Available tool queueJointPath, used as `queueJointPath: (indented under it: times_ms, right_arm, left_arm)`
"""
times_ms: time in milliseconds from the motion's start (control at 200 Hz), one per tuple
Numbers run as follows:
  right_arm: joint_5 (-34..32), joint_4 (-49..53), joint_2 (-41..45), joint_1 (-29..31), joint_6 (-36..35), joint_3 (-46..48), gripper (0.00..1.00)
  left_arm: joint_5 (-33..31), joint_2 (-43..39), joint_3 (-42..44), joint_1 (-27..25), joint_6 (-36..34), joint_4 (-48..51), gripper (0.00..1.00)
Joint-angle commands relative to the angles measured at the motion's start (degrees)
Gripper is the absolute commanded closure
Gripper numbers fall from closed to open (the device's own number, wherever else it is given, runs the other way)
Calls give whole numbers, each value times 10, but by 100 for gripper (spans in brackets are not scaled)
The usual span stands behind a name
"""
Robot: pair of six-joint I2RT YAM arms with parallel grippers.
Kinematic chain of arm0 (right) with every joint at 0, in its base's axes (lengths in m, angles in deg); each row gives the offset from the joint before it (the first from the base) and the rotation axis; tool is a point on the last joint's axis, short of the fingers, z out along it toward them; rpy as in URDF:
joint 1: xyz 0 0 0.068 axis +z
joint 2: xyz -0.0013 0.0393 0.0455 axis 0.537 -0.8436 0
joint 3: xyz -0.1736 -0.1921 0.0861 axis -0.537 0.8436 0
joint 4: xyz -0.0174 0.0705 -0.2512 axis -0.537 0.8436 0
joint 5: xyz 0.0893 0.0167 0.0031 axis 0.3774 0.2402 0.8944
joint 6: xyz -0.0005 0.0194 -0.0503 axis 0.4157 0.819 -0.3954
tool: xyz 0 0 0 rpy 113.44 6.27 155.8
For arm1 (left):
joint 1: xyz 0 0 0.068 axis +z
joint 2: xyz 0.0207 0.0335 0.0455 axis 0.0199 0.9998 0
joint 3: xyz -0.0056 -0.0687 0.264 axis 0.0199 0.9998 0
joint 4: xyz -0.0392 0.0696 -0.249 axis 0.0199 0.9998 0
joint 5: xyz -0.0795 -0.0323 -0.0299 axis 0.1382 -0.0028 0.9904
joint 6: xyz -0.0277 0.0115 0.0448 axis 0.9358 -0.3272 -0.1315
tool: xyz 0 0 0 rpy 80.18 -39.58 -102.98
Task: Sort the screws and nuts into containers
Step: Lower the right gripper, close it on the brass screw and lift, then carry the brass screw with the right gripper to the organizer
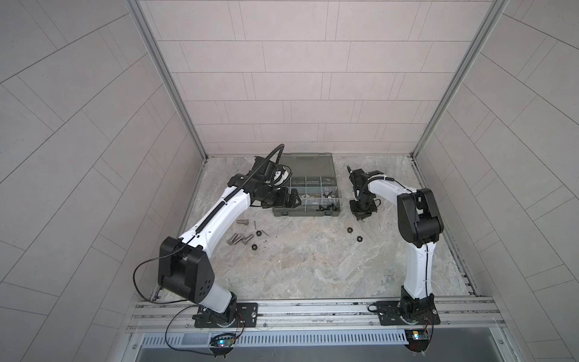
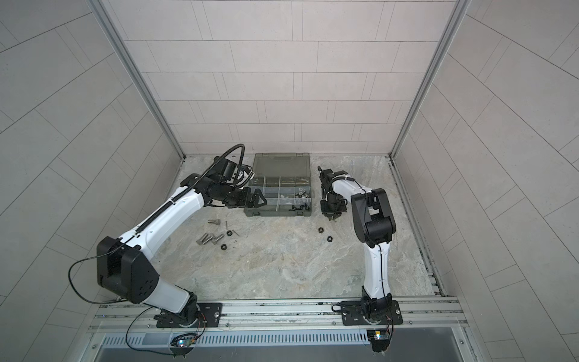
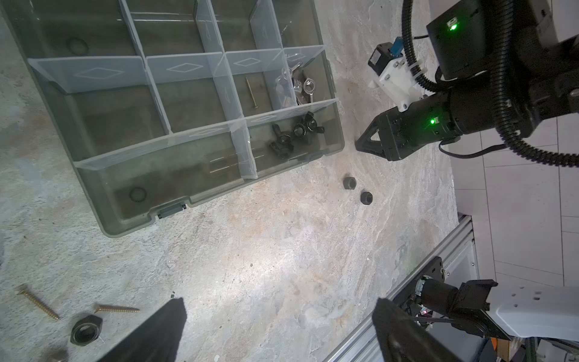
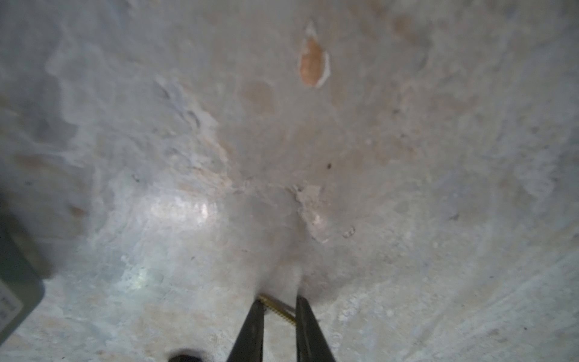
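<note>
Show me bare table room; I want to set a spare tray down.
Widest bare patch: the front middle of the table, bordered by the bolts, the two hex nuts and the front rail. Crowded: around the bolts, and the gap between the organizer case and the right end effector.

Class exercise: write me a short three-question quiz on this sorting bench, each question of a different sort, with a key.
1. True or false: the left gripper is open.
2. What lies between the fingers of the right gripper?
3. How many black hex nuts lie on the table near that gripper? A one, B two, C five.
Key: 1 true; 2 a brass-coloured screw; 3 B.
</note>
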Motion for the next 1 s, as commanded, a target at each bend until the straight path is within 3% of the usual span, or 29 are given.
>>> queueJointPath:
  times_ms: [0,100,315,996]
  right_arm:
    - [16,1,-9,-2,14,31,84]
    - [27,-6,-8,-2,21,47,85]
    - [38,-14,-6,-2,26,67,100]
    - [53,46,27,0,23,-20,100]
  left_arm:
    - [8,-7,3,5,-13,19,0]
    - [9,-9,5,6,-14,23,0]
    - [6,-19,15,8,-14,27,0]
    - [-12,-40,19,9,-6,30,0]
